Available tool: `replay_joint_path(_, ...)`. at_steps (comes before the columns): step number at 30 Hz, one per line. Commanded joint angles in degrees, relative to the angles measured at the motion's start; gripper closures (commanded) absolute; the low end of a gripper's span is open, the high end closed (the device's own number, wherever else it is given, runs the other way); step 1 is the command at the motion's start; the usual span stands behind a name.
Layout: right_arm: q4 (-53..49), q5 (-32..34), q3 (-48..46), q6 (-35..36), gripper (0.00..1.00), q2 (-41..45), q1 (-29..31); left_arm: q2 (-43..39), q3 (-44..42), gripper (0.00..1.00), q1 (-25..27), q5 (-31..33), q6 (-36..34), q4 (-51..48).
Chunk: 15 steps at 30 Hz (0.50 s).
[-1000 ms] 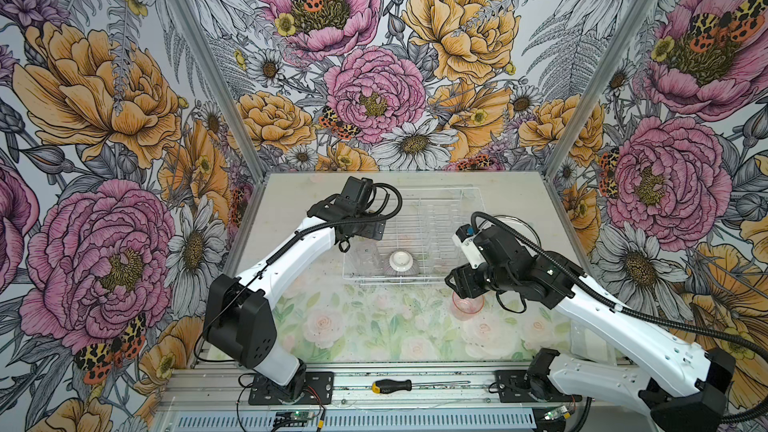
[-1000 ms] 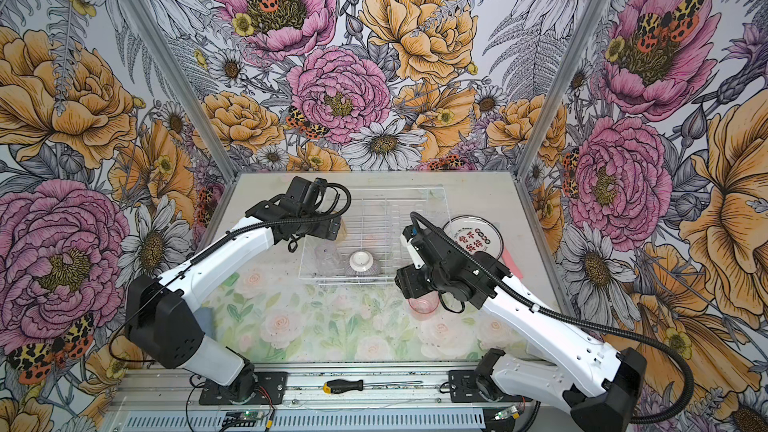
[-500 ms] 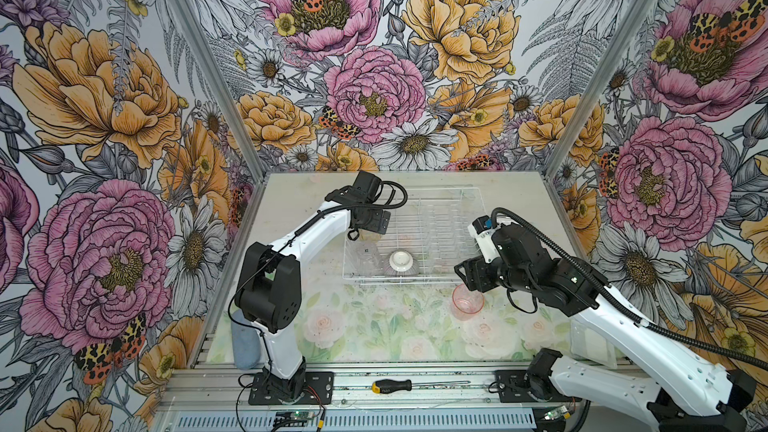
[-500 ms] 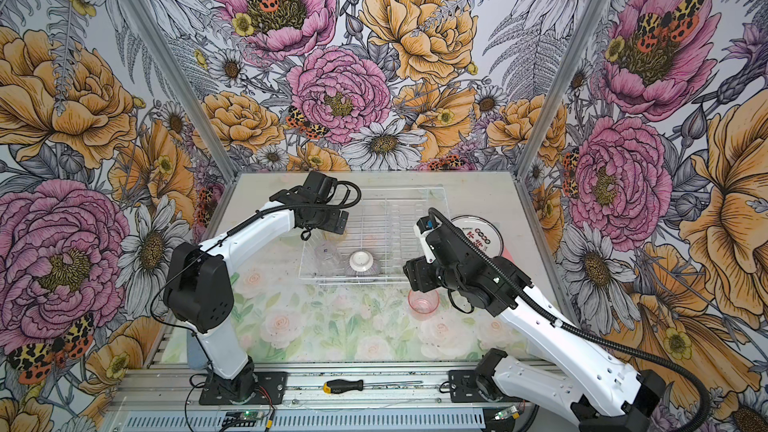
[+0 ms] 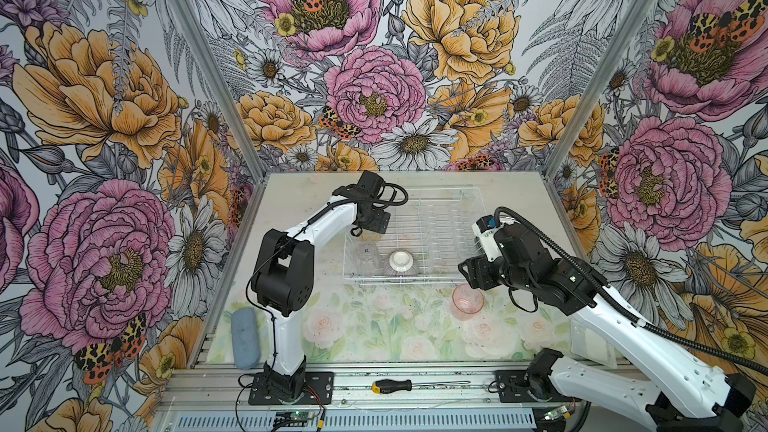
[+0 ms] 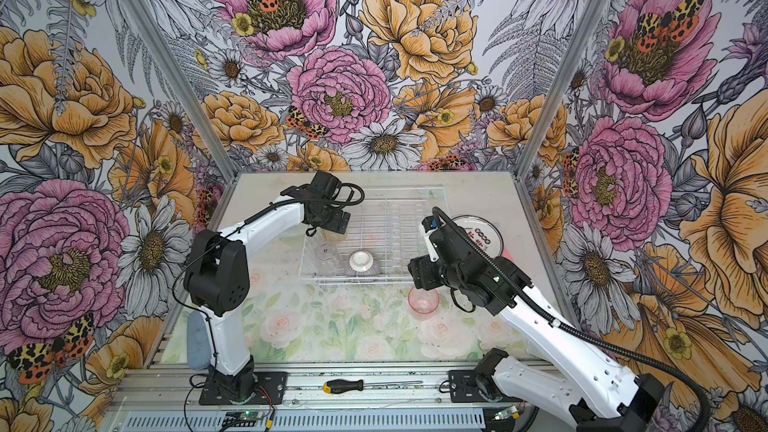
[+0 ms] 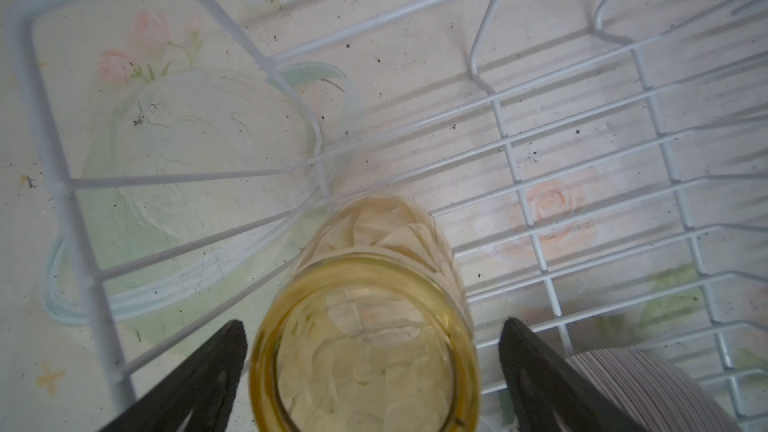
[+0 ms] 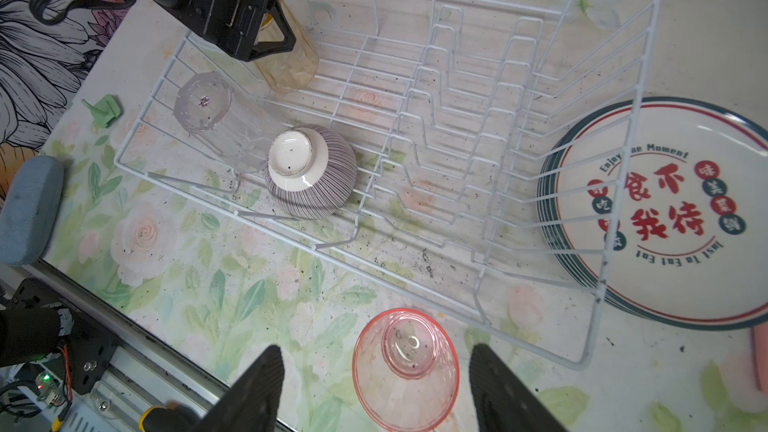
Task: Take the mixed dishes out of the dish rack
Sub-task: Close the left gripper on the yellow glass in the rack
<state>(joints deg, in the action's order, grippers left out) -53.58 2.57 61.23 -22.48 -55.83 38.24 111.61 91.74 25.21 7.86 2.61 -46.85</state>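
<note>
Dish rack [image 5: 436, 230]: two tumblers [image 8: 291, 64] [image 8: 220, 126], one bowl [image 8: 316, 176]; left gripper [image 7: 372, 326] wide open, right gripper [image 8: 376, 351] part open.

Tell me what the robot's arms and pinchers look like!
The left arm and right arm are white tubes with chunky black joints, and black cables loop along them. The left gripper and right gripper each have two flat black fingers.

Three tumblers [image 8: 405, 363], one bowl [image 8: 311, 172], one dish rack [image 8: 453, 76], one plate stack [image 8: 665, 209]
</note>
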Motion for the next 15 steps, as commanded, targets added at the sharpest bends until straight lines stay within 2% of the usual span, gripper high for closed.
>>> replay_joint_path(1, 1.67, -0.34, -0.31, 1.18, 0.27, 0.64, -0.62, 1.47, 2.36, 0.05, -0.5, -1.53, -0.94, -0.86)
replay_joint_path(15, 2.08, -1.34, -1.47, 1.61, 0.27, 1.15, -2.62, 3.47, 3.72, 0.1, -0.53, -1.97, -0.96, -2.69)
